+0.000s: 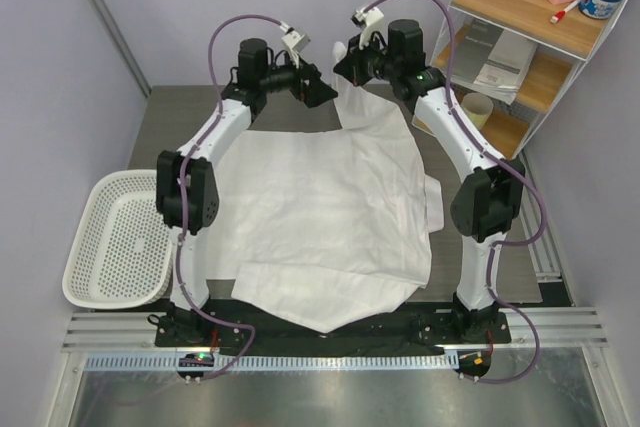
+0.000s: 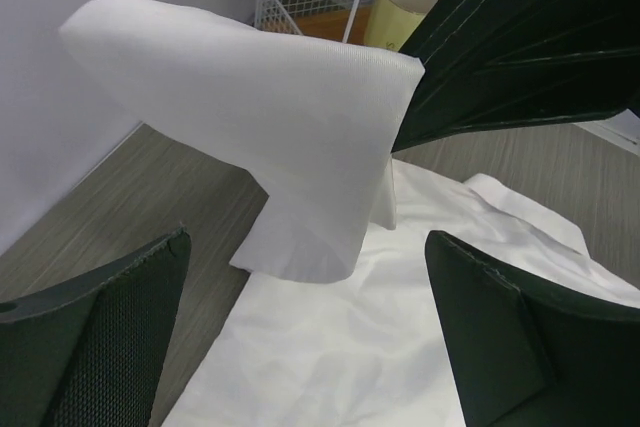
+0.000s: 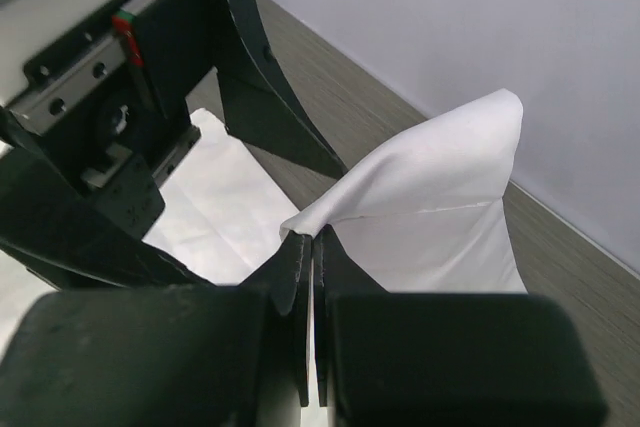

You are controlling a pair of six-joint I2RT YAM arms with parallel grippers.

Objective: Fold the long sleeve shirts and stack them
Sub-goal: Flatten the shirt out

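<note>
A white long sleeve shirt (image 1: 320, 217) lies spread over most of the table. Its far corner (image 1: 375, 112) is lifted off the surface. My right gripper (image 1: 346, 74) is shut on that corner; in the right wrist view the fingertips (image 3: 312, 239) pinch a fold of the cloth (image 3: 440, 207). My left gripper (image 1: 322, 94) hovers just left of it, open and holding nothing. In the left wrist view its gripper (image 2: 310, 332) stands wide over flat cloth (image 2: 340, 347), with the raised corner (image 2: 270, 107) hanging ahead from the right gripper's black fingers (image 2: 520, 47).
A white perforated basket (image 1: 115, 237) sits at the table's left edge. A wire shelf (image 1: 530, 37) stands at the back right with booklets (image 1: 505, 62), a yellowish cup (image 1: 477, 107) and small containers. Walls close in behind and to the left.
</note>
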